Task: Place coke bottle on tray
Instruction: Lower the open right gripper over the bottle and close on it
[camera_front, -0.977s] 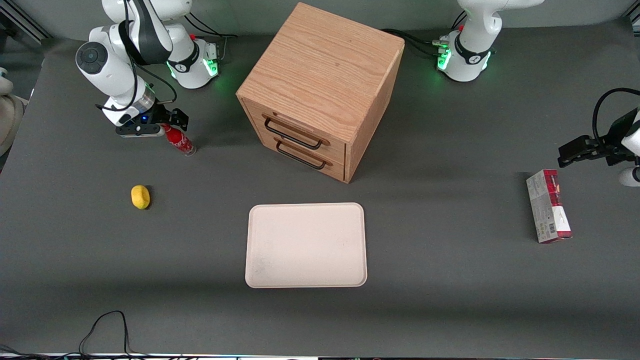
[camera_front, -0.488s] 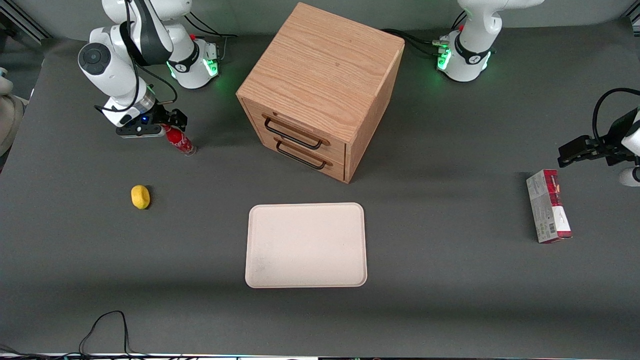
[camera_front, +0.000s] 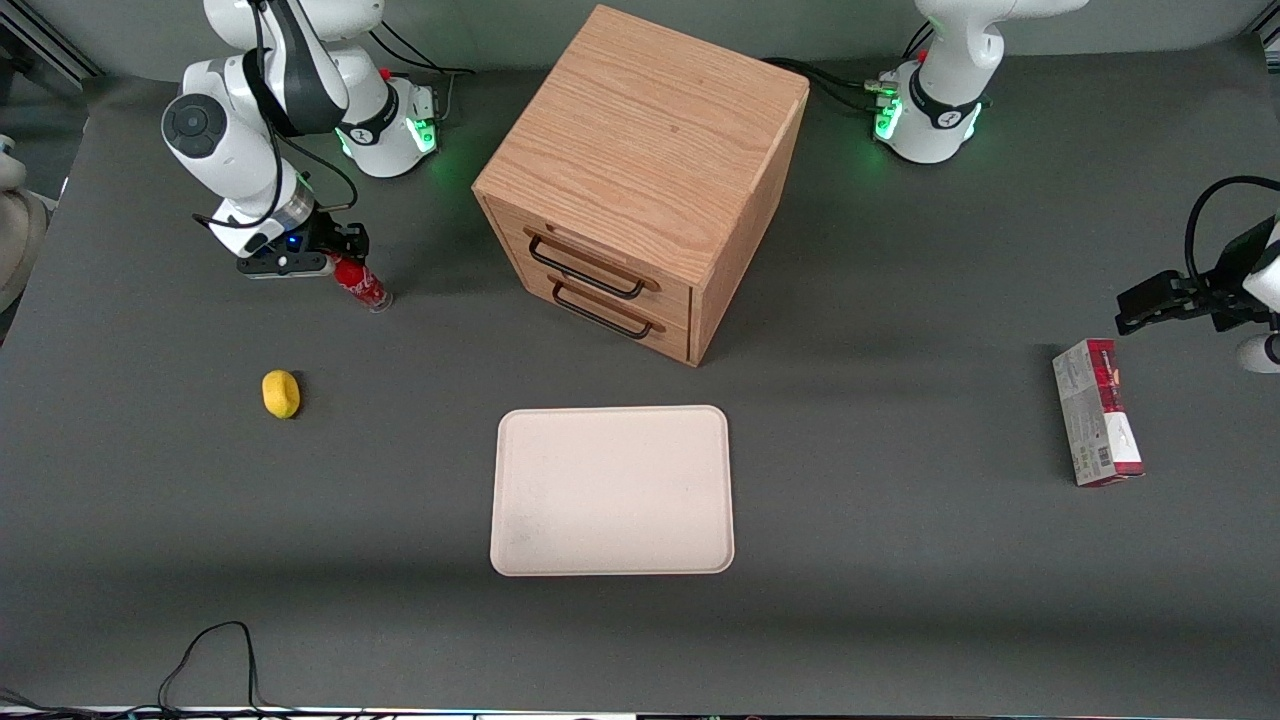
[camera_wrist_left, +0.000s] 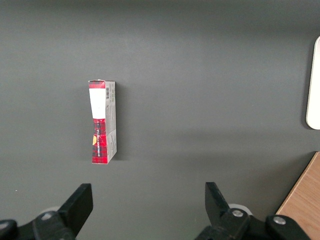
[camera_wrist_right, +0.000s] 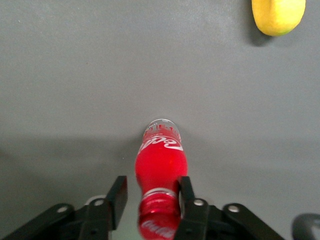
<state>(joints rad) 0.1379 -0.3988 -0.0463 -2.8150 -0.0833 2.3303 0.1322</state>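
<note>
The coke bottle (camera_front: 364, 285) is a slim red bottle with a red cap, standing on the grey table toward the working arm's end, beside the wooden cabinet. In the right wrist view the coke bottle (camera_wrist_right: 161, 165) shows its white script and clear base. My gripper (camera_front: 336, 256) is at the bottle's top. The wrist view has the gripper (camera_wrist_right: 152, 197) open, its fingers either side of the neck and cap: one finger (camera_wrist_right: 186, 192) is against the neck, the other stands a little apart. The cream-pink tray (camera_front: 612, 490) lies bare, nearer the front camera than the cabinet.
A wooden two-drawer cabinet (camera_front: 640, 170) stands at mid-table. A yellow lemon (camera_front: 281, 393) lies nearer the camera than the bottle and also shows in the right wrist view (camera_wrist_right: 278, 15). A red-and-grey carton (camera_front: 1097, 412) lies toward the parked arm's end.
My gripper has shifted slightly closer over the bottle's cap. The bottle, tray and other things have not moved.
</note>
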